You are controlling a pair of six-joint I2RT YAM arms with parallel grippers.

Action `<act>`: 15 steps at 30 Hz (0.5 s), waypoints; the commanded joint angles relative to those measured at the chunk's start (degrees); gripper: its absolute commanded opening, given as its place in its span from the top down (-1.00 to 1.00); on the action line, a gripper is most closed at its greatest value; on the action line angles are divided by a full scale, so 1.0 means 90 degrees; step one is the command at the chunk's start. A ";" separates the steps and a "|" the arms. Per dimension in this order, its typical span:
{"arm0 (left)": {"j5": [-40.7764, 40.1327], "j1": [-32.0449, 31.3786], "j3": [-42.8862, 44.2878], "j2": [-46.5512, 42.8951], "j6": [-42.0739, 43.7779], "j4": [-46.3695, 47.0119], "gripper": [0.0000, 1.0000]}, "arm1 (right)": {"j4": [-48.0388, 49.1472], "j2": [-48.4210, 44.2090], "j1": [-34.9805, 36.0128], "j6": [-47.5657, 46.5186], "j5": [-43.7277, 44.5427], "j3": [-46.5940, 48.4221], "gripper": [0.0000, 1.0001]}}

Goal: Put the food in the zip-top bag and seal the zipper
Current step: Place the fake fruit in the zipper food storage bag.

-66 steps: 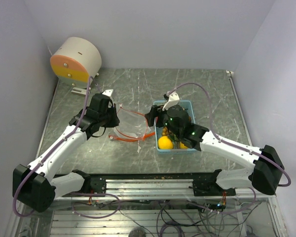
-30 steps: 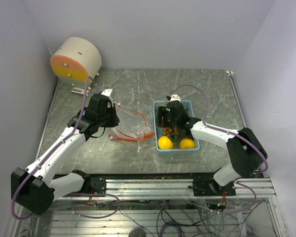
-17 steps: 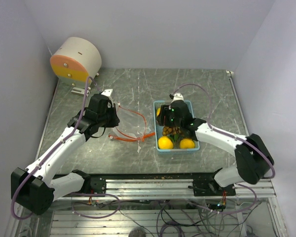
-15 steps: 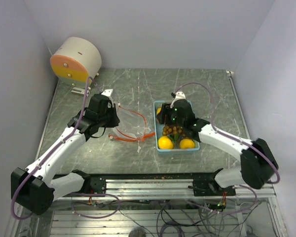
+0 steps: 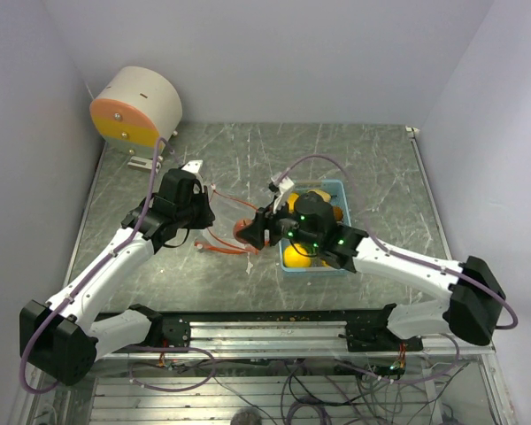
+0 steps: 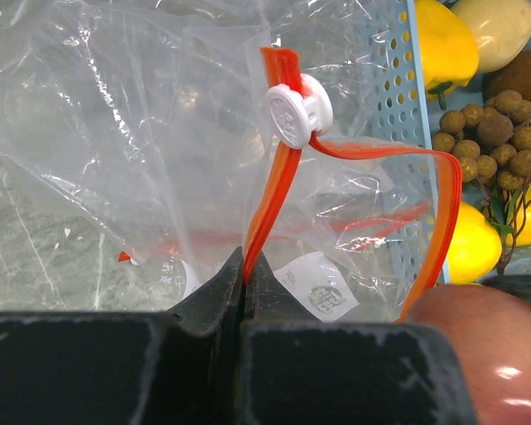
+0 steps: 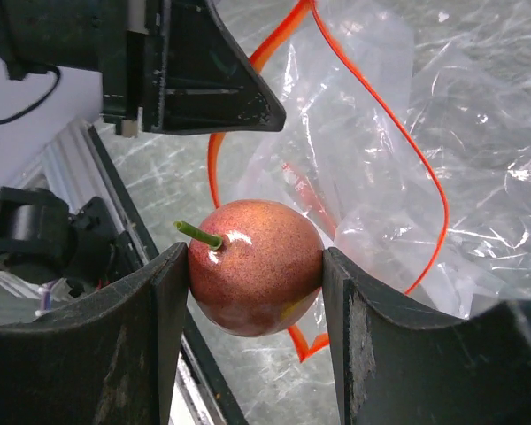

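R gripper (image 7: 255, 288) left tray (image 5: 338, 185), now at bag (image 6: 115, 133) mouth, jaws part-open clamping apple (image 7: 257, 266). L gripper (image 6: 245, 285) pinched shut on bag rim. Drop-in next.

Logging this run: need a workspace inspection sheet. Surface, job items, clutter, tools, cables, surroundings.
Surface: grey marbled table, scratched.
Job's things: zip-top bag open; red apple by its mouth; yellow fruits, brown ball cluster in blue tray.
Clutter: cream-and-orange drum, far left corner.
Tools: left tool shut on bag's zipper strip; right tool shut on apple.
Cables: purple cable on each arm; wires below near rail.
Surroundings: plain pale walls.
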 commanded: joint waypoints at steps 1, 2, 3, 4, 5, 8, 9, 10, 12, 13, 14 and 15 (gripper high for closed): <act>-0.0043 -0.0061 -0.0069 -0.0010 0.0037 0.0207 0.86 | 0.0388 0.0580 0.0044 -0.0083 -0.0002 0.0324 0.28; -0.0042 -0.0061 -0.0075 -0.0013 0.0038 0.0213 0.86 | 0.0387 0.0682 0.0041 -0.0066 0.0161 0.0372 0.22; -0.0025 -0.0061 -0.0082 -0.0009 0.0037 0.0218 0.86 | 0.0381 0.0766 0.0038 -0.0062 0.0435 0.0415 0.15; -0.0017 -0.0069 -0.0086 -0.0017 0.0037 0.0213 0.86 | 0.0397 0.0834 0.0042 -0.0088 0.0667 0.0442 0.11; -0.0018 -0.0071 -0.0092 -0.0016 0.0038 0.0218 0.86 | 0.0415 0.0898 0.0039 -0.0116 0.0901 0.0468 0.04; -0.0026 -0.0080 -0.0073 -0.0041 0.0061 0.0199 0.86 | 0.0279 0.1087 0.0040 -0.0276 0.1247 0.0725 -0.24; -0.0023 -0.0076 -0.0072 -0.0046 0.0060 0.0196 0.86 | 0.0278 0.1051 0.0038 -0.0269 0.1251 0.0725 -0.30; -0.0022 -0.0080 -0.0078 -0.0054 0.0052 0.0202 0.86 | 0.0308 0.0982 0.0040 -0.0270 0.1247 0.0682 -0.46; -0.0008 -0.0089 -0.0083 -0.0059 0.0059 0.0218 0.86 | 0.0350 0.0767 0.0048 -0.0285 0.1249 0.0557 -0.79; -0.0001 -0.0085 -0.0086 -0.0060 0.0054 0.0227 0.86 | 0.0331 0.0678 0.0044 -0.0307 0.1261 0.0512 -0.86; 0.0003 -0.0088 -0.0086 -0.0060 0.0057 0.0236 0.86 | 0.0265 0.0591 0.0043 -0.0340 0.1288 0.0481 -0.88; 0.0014 -0.0090 -0.0084 -0.0049 0.0056 0.0238 0.86 | 0.0184 0.0514 0.0043 -0.0345 0.1336 0.0465 -0.89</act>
